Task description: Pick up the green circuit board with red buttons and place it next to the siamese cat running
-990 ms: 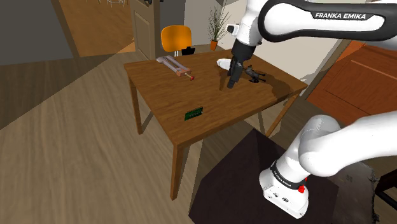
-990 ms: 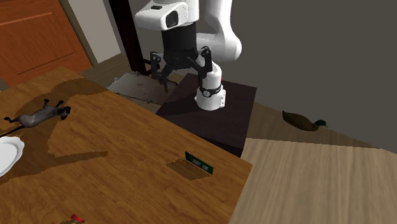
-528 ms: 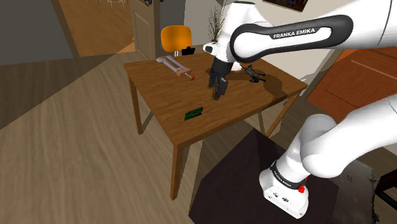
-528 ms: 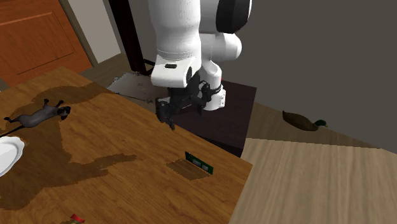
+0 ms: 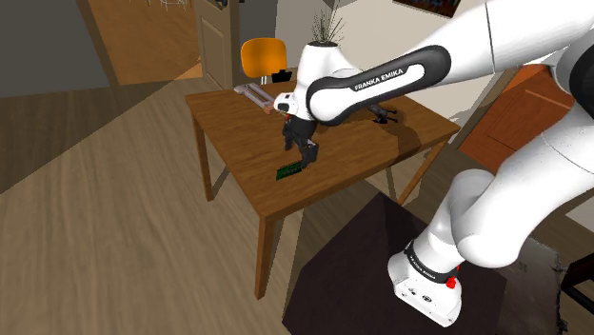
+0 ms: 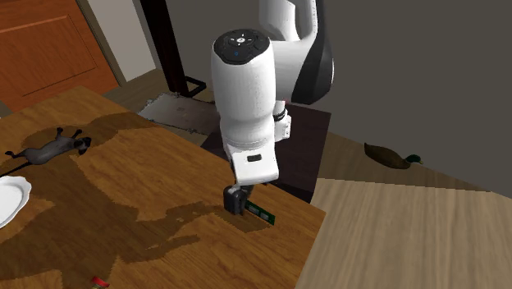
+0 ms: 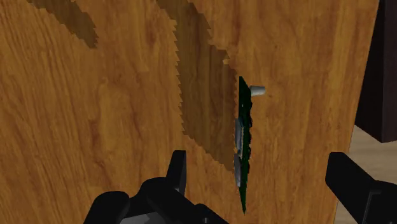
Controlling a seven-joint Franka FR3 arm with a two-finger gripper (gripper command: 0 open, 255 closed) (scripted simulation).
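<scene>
We see the gripper point(image 7: 259, 164), its 2 fingers apart around the board point(image 7: 243, 146), which stands untouched on edge on the table point(image 6: 98, 205). In the second exterior view the cat point(image 6: 53, 146) lies at its left.

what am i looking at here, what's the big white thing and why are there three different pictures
The big white thing is a robot arm standing on a dark box beside a wooden table. One picture looks over the arm's shoulder, one looks across the table from another side, and one comes from a camera on the hand, looking along its two black fingers. On the table lie a small green circuit board, a grey cat figure and a white plate. The fingers stand apart on either side of the board without touching it, so nothing is held.
</scene>
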